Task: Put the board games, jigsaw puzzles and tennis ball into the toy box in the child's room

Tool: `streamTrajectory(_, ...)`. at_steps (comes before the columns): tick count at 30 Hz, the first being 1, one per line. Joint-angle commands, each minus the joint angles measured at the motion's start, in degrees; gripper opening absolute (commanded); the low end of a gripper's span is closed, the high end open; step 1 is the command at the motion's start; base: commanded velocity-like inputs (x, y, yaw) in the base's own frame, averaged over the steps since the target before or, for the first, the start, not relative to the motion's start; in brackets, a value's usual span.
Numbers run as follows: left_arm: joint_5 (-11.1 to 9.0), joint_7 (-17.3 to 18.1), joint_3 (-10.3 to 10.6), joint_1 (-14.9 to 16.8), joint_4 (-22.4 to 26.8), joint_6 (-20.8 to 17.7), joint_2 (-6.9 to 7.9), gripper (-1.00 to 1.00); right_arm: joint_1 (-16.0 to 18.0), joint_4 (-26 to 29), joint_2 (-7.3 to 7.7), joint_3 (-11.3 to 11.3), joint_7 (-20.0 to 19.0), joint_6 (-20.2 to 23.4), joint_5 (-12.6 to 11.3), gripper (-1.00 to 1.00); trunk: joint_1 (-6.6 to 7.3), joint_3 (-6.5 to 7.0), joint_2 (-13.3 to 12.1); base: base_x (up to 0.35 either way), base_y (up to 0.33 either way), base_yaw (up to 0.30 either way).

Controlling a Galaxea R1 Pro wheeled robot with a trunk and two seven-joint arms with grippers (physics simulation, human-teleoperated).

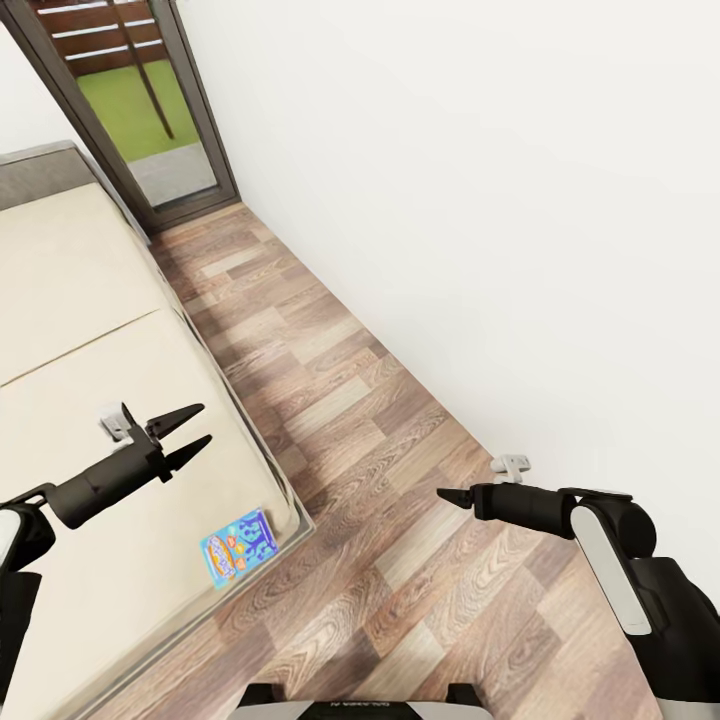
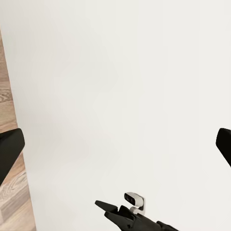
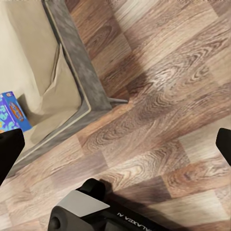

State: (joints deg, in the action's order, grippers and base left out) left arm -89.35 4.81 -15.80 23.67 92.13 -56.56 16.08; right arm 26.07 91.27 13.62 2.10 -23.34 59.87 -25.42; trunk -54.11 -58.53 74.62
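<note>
With the left gripper [image 1: 197, 429] fingers spread wide and empty above the bed [image 1: 80, 330], best lowered squarely over the board game [image 1: 238, 547] near the mattress corner; right gripper [image 1: 445, 495] spread unclear.

It was a bedroom in a home. A low bed [image 1: 90, 330] with a beige mattress and grey frame took up one side, and a bright blue board game [image 1: 238, 546] lay near its corner. Wood-plank flooring [image 1: 380, 500] ran between the bed and a plain white wall [image 1: 480, 200]. At the far end a dark-framed glass door [image 1: 140, 110] looked out on grass and a slatted fence.
</note>
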Motion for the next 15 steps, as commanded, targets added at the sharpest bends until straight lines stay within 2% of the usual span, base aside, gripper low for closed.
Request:
streamTrajectory(1,0.5,0.5,0.0,0.1,0.0,-0.2,0.00,1.00,0.0,0.0,-0.01,0.0,-0.6,0.1,0.6,1.00,-0.23,-0.13,0.4,0.000,0.000,0.000)
streamTrajectory(15,0.5,0.4,0.4,0.4,-0.1,-0.8,0.20,1.00,0.0,0.0,-0.15,0.0,-0.5,0.1,0.6,1.00,-3.30,-1.42,6.0,0.000,0.000,0.000)
